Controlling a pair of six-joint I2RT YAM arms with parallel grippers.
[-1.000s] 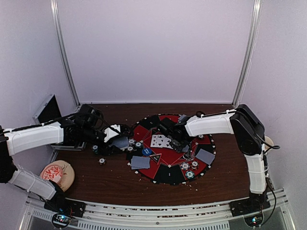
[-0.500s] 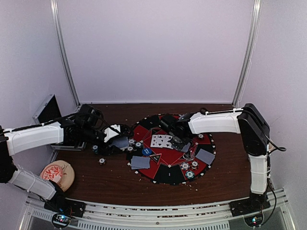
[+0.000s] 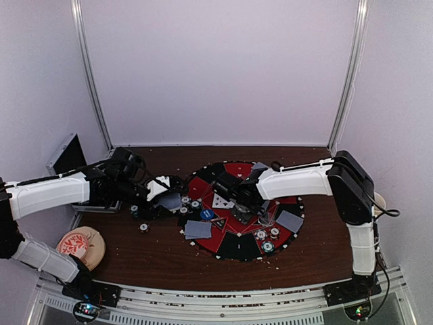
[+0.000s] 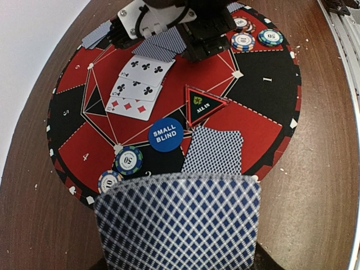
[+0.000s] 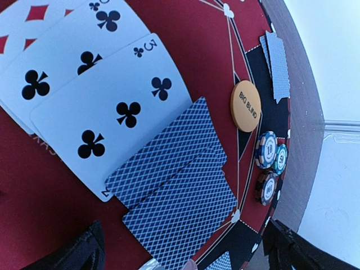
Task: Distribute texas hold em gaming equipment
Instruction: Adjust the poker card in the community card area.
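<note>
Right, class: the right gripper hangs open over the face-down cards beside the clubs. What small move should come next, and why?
Probably lower the right gripper onto the face-down cards and close on the top one. Its fingers stand wide apart on either side of them. It holds nothing, and the cards lie flat on the mat beside the three of clubs.

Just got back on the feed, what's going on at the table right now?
The left gripper holds blue-backed cards at the left edge of the mat; whether it is one card or a stack, I cannot tell. The right gripper hangs open over face-down cards beside the face-up row in the mat's middle. A small blind button and chips already lie on the mat.
</note>
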